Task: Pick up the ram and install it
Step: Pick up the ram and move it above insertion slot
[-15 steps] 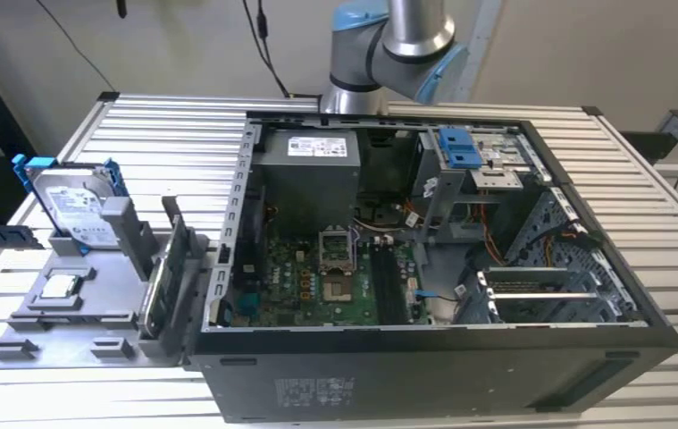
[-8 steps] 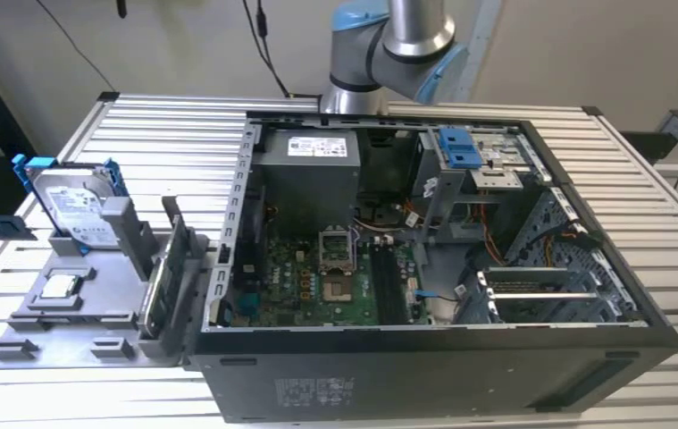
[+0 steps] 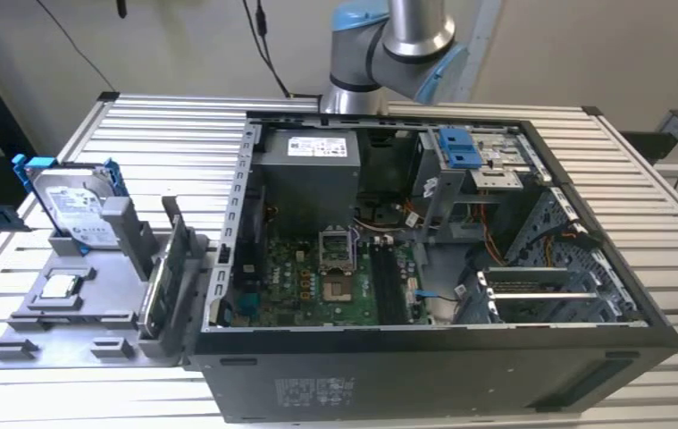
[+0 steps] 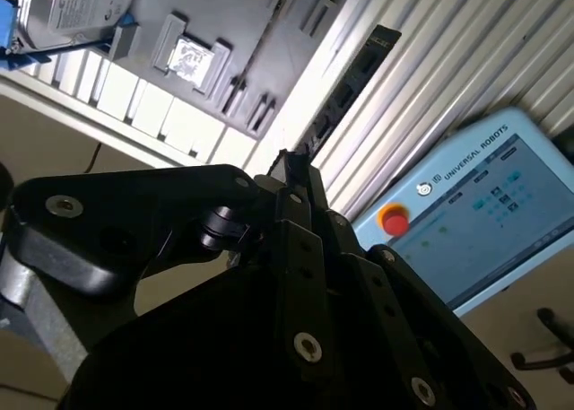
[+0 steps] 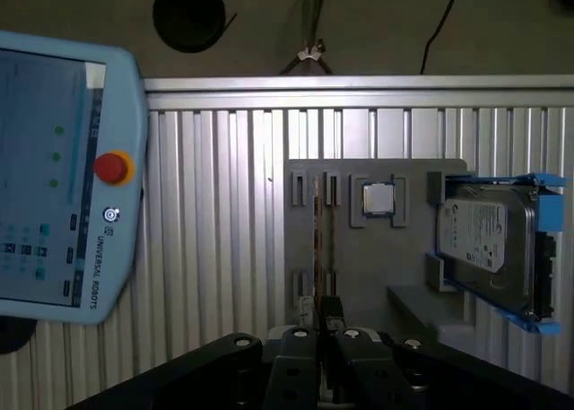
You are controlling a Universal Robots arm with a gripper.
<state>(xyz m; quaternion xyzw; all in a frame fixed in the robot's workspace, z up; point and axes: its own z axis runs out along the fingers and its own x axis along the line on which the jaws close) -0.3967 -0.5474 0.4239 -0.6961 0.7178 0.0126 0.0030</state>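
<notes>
Ram (image 5: 323,239) is held edge-on in the gripper's fingertips, above the table; its long axis is running straight away from the gripper (image 5: 328,313), which is hovering at its closer end, fingers pressed together, gripping the ram

The gripper (image 5: 325,318) is positioned over the slatted metal table (image 5: 224,213), with its tip nearest one end of the ram (image 5: 323,239). The ram is held on edge in the gripper, lifted out of the grey fixture tray (image 5: 368,266). In the tray, a square silver processor chip (image 5: 378,198) sits in a recess. A hard drive (image 5: 484,235) in a blue bracket (image 5: 547,195) occupies the tray beyond the chip. A teach pendant (image 5: 54,177) with a red button (image 5: 112,168) is well apart from the tray, on the ram's side.
</notes>
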